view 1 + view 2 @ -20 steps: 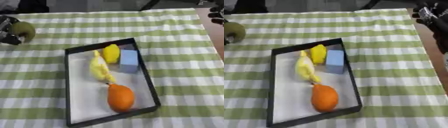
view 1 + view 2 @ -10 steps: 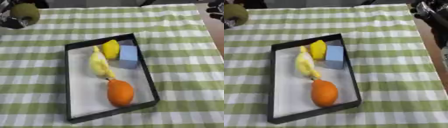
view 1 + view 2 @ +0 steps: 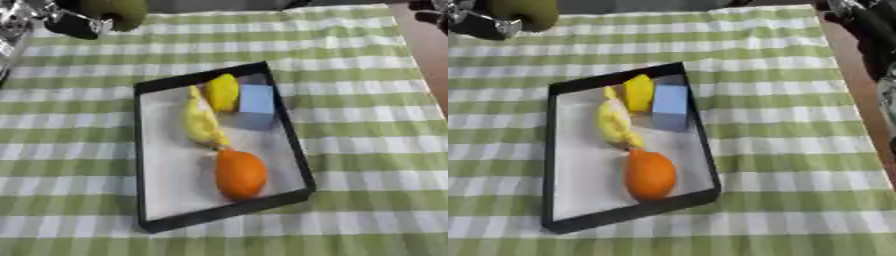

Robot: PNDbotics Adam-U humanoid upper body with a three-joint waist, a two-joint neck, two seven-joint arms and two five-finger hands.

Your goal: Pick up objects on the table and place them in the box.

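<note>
While curled round a dull green rounded fruit at the far left corner, left hand holds it clear of the green-and-white checked tablecloth, higher and further toward the far edge than a second ago, when it sat low at the left border. Means pickup done, carry under way; judged next: swing across and down to the black shallow rectangular box, which lies well to the near right of those fingers. Already inside the box: small yellow lemon at the far end, pale blue block just beside it, yellow banana along the middle, orange fruit at the near end. Bare white floor left along the box's left side, room enough for the green fruit by the look of it. Right hand only a dark shape at the far right edge, cut off; cannot tell whether its fingers are straight or curled. Left hand also partly cropped by the top edge and blurred, so exact contact on the fruit hard to make out.
</note>
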